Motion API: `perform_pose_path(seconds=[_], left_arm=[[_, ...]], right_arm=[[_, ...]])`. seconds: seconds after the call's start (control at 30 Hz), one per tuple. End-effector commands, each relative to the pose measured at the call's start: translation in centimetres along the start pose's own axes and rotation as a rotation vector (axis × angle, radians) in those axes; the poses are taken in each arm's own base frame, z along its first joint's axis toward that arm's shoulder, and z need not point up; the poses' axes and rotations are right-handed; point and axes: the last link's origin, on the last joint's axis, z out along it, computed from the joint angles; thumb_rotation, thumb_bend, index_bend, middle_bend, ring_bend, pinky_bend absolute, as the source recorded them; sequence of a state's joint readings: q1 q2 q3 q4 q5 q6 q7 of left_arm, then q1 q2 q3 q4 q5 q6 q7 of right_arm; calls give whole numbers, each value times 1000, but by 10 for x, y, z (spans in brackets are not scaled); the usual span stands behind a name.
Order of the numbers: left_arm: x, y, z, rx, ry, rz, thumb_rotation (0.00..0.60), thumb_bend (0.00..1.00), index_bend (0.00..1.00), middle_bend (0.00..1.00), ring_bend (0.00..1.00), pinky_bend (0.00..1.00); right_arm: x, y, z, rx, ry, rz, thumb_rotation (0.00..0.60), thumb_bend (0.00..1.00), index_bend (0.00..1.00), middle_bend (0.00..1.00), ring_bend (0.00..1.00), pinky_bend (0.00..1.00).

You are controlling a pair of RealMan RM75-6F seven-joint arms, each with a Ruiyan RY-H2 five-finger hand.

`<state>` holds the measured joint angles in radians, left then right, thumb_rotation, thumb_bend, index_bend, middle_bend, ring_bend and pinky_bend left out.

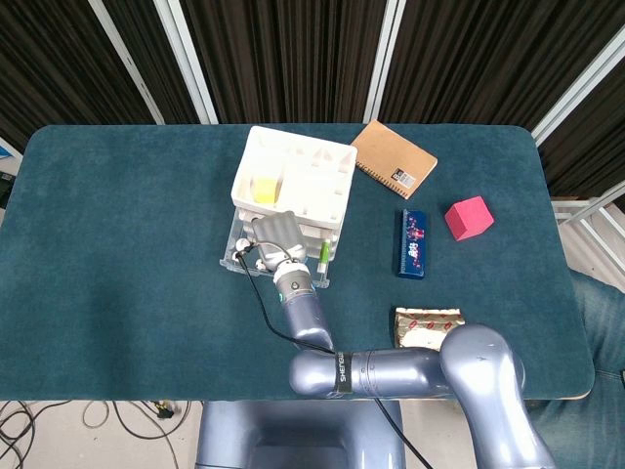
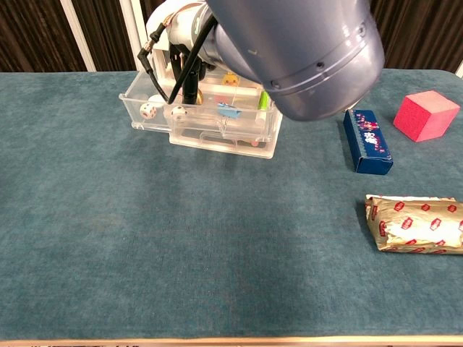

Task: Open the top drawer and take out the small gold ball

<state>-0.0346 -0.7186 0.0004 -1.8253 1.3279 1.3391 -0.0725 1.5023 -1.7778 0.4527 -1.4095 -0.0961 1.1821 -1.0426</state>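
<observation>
A clear plastic drawer unit (image 2: 246,134) with a white tray top (image 1: 317,161) stands at the back middle of the table. Its top drawer (image 2: 134,103) is pulled out toward the front. My right hand (image 1: 277,237) reaches down into that open drawer, its dark fingers (image 2: 191,81) pointing down among the contents. A small gold glint (image 2: 198,99) shows just under the fingertips; whether the fingers hold it is hidden. A white die (image 2: 147,110) and a small white ball (image 2: 178,111) lie in the drawer beside the hand. My left hand is out of sight.
A brown notebook (image 1: 394,158), a blue box (image 2: 367,140) and a pink cube (image 2: 427,114) lie right of the drawers. A gold-wrapped packet (image 2: 414,223) sits near the front right. A green item (image 2: 264,99) is in the drawer's right part. My right arm fills the upper chest view.
</observation>
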Motion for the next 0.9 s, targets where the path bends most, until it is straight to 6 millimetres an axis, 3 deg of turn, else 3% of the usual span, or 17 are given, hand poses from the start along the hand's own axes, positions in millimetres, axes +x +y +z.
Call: perform_pose_path(seconds=[0.03, 0.9], left_arm=[[0, 0, 0, 0, 0, 0, 600, 238, 131, 0, 0, 0], [0, -1, 0, 2, -20, 3, 600, 238, 131, 0, 0, 0]], right_arm=[[0, -1, 1, 1, 4, -5, 600, 334, 428, 1000, 1000, 1000], [-9, -3, 4, 0, 78, -108, 600, 344, 449, 1000, 1000, 1000]])
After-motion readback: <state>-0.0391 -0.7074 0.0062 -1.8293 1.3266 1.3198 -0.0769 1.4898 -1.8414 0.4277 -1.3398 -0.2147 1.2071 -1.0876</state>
